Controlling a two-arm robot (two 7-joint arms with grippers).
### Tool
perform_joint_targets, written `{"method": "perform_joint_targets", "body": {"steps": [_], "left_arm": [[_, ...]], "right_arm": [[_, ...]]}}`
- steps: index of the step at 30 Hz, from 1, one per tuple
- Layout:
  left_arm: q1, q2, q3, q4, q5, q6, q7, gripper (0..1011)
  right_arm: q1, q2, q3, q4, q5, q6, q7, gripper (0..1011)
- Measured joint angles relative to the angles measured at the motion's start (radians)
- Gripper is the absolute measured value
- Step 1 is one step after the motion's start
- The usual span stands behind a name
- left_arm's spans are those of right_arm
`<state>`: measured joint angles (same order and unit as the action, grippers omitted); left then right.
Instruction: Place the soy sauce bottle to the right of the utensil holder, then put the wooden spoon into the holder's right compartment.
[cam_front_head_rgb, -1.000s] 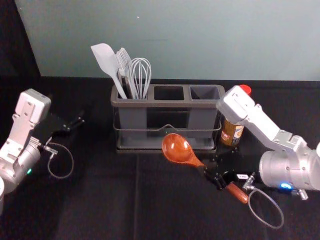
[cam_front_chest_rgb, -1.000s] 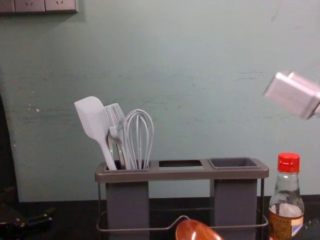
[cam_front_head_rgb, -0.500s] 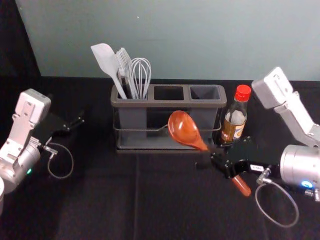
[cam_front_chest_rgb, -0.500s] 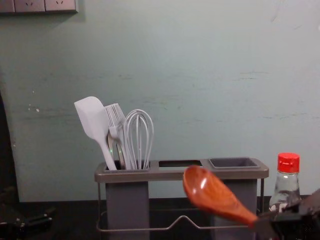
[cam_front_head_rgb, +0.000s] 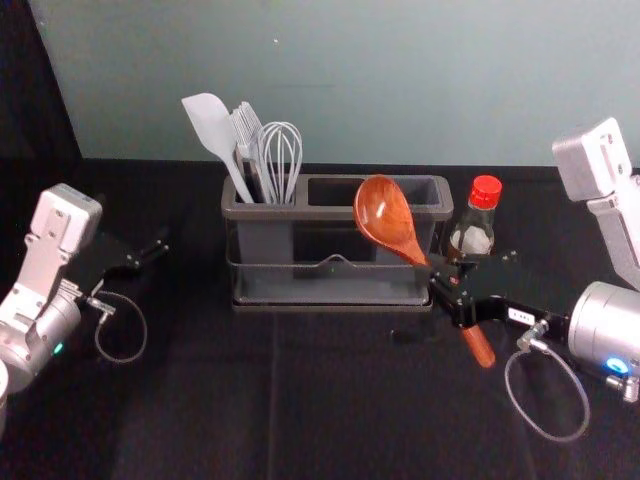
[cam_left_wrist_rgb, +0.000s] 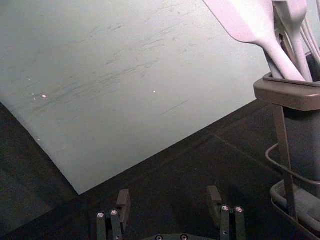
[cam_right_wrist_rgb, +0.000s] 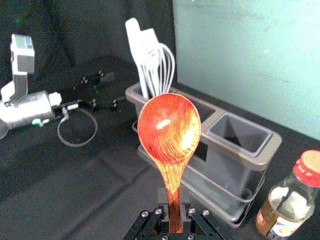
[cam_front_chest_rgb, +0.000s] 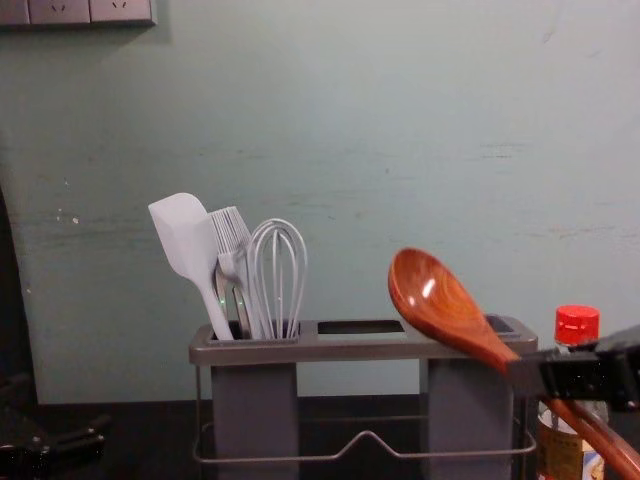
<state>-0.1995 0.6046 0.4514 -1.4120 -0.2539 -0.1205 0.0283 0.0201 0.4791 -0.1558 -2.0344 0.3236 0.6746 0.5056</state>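
While your right gripper (cam_front_head_rgb: 452, 288) hangs in front of the holder's right end, its fingers are closed on the handle of the glossy reddish-brown wooden spoon (cam_front_head_rgb: 384, 208), one on each side. You have the spoon at a slant, its bowl raised and its handle sloping down toward your right. In the chest view, the bowl reaches higher than the rim of the dark grey plastic utensil holder (cam_front_head_rgb: 330, 213) with its wire rail. You can't tell whether it is over that rim or in front of it.

Look out for the clear glass soy sauce bottle (cam_front_head_rgb: 485, 192) with the red cap: it stands upright just to the holder's right, close behind your gripper, which partly covers it in the head and chest views. You have the raised rim and the divider beside the empty right compartment (cam_right_wrist_rgb: 239, 131) near the bowl too. In the left compartment, you'll see a white spatula (cam_front_head_rgb: 208, 122), a pale brush (cam_front_head_rgb: 246, 120) and a whisk (cam_front_head_rgb: 282, 150) standing up. Your left gripper (cam_front_head_rgb: 160, 248) is parked left of the holder, fingers spread wide with nothing between them.
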Motion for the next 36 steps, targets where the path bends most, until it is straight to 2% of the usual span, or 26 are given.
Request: {"method": "perform_joint_targets", "body": {"steps": [14, 26, 36], "left_arm": [[0.000, 0.000, 0.000, 0.000, 0.000, 0.000, 0.000, 1005], [0.000, 0.000, 0.000, 0.000, 0.000, 0.000, 0.000, 1005], [0.000, 0.000, 0.000, 0.000, 0.000, 0.000, 0.000, 1005]], "right_arm": [[-0.024, -0.058, -0.006, -0.007, 0.001, -0.145, -0.093, 127], [0.056, -0.103, -0.010, 0.109, 0.049, -0.233, -0.116, 127], [0.171, -0.130, -0.032, 0.214, 0.070, -0.293, -0.125, 127]]}}
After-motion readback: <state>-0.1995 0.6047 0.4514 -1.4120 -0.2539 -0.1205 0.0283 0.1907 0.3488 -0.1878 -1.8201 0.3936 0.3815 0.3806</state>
